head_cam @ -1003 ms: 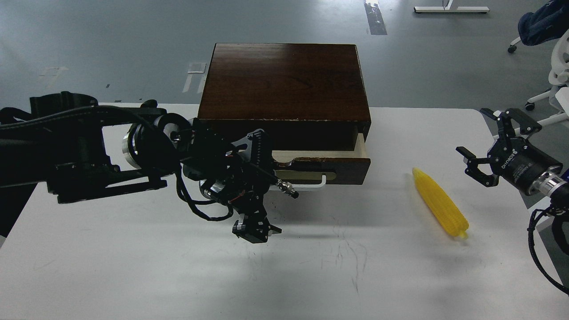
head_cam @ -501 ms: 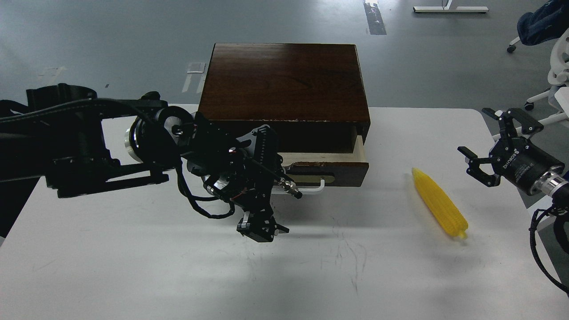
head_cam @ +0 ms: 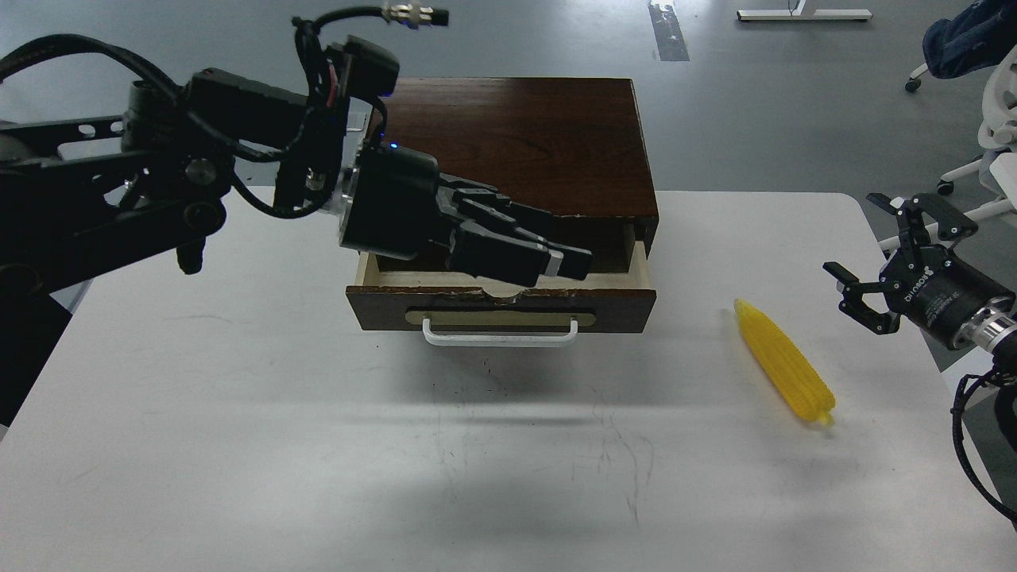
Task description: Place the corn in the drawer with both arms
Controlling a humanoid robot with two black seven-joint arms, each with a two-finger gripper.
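Drawer: pulled partly out of its dark wooden cabinet at the far middle of the white bench, white handle facing near, pale inside showing.
Corn: lying on the bench right of the drawer, well apart from it, tapered tip pointing far.
Left pincer: above the open drawer, fingers pressed close together, holding nothing.
Right pincer: spread wide, empty, near the corn's right side, apart from it.

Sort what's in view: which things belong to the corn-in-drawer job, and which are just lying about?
Job: corn; drawer, partly open; left gripper; right gripper, open.
Lying about: office chair; floor tape.
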